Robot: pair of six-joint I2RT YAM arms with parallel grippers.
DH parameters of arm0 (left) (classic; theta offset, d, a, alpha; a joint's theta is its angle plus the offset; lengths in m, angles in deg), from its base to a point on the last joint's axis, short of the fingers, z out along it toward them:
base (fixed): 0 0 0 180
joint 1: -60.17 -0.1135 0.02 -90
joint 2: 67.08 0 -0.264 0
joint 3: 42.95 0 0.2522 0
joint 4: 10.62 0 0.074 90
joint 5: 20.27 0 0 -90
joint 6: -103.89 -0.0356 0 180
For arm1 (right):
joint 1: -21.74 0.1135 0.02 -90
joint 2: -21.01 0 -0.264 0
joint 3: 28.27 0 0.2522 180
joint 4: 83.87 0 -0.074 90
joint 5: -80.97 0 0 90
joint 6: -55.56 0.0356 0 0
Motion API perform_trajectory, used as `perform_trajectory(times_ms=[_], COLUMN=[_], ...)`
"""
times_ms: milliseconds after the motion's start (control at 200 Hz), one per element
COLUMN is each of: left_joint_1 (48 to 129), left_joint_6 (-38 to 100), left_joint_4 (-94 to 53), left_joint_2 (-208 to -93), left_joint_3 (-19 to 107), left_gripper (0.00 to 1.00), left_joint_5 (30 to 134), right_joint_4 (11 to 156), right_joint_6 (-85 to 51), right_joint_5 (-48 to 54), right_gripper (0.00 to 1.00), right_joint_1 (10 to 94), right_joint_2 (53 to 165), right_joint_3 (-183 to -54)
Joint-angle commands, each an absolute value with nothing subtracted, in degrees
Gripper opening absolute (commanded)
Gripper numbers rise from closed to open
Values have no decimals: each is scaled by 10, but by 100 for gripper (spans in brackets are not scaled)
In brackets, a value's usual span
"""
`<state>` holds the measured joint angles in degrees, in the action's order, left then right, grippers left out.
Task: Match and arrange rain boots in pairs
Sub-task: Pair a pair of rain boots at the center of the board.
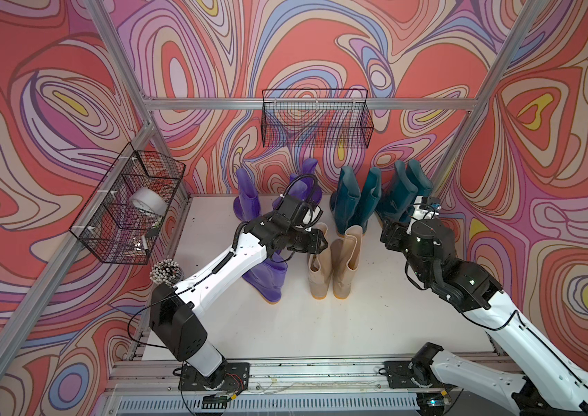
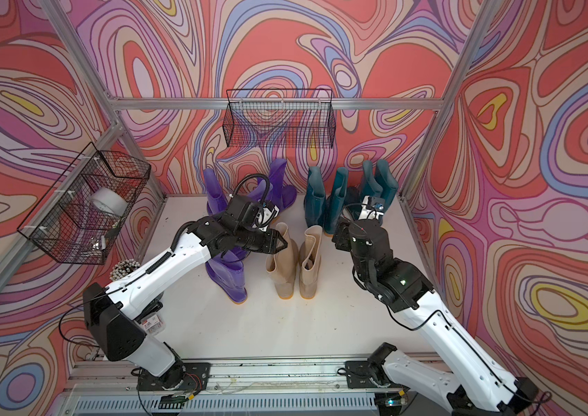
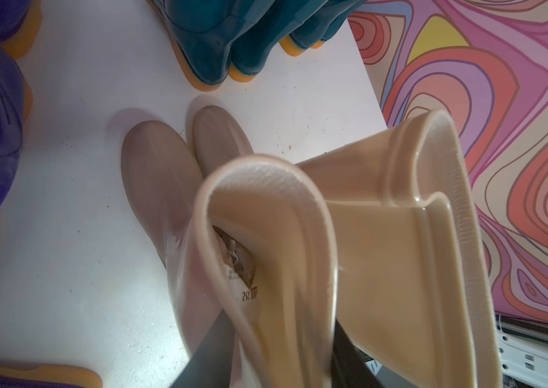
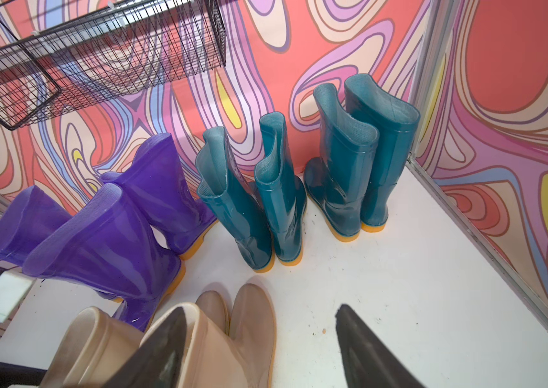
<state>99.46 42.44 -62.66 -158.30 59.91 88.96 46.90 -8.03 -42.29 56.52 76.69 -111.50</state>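
Two glossy beige rubber rain boots [image 1: 347,266] stand mid-table, four dark teal rubber boots [image 4: 349,174] far right, and at least three translucent purple rubber boots [image 4: 108,242] left. A paper slip [image 3: 244,272] inside the left beige boot bears print too blurred to read. The left gripper [image 1: 323,245] straddles that boot's cuff; I cannot tell if it is clamped. The right gripper [image 4: 261,307] gapes, empty.

The left arm [image 1: 229,257] stretches forward to the middle and the left gripper [image 1: 322,246] points to the right, jaws partly apart. The right arm [image 1: 523,335] leans inward; the right gripper [image 4: 262,307] points forward, jaws wide apart.
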Motion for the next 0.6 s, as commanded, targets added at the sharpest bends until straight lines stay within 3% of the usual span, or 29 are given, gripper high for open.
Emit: perform_trajectory(times_ms=[0, 50, 160, 371, 451, 596], left_joint_1=[995, 995, 995, 995, 995, 992], left_joint_6=[430, 429, 413, 405, 444, 508], left_joint_4=[-618, -622, -649, -690, -688, -723], left_joint_2=[-1557, -1553, -1545, -1465, -1408, -1321], left_joint_3=[629, 641, 676, 701, 658, 580], left_gripper=[45, 58, 76, 89, 99, 99], left_joint_5=[888, 889, 875, 729, 640, 524], right_joint_4=[458, 457, 457, 471, 481, 492], right_joint_6=[-83, -82, -81, -110, -123, -138], right_joint_5=[-412, -409, -402, -318, -271, -248], right_gripper=[72, 71, 71, 71, 70, 70], right_joint_1=[562, 562, 562, 562, 563, 563], right_joint_2=[769, 769, 772, 795, 812, 835], right_joint_3=[-1132, -1133, -1136, -1149, -1158, -1177])
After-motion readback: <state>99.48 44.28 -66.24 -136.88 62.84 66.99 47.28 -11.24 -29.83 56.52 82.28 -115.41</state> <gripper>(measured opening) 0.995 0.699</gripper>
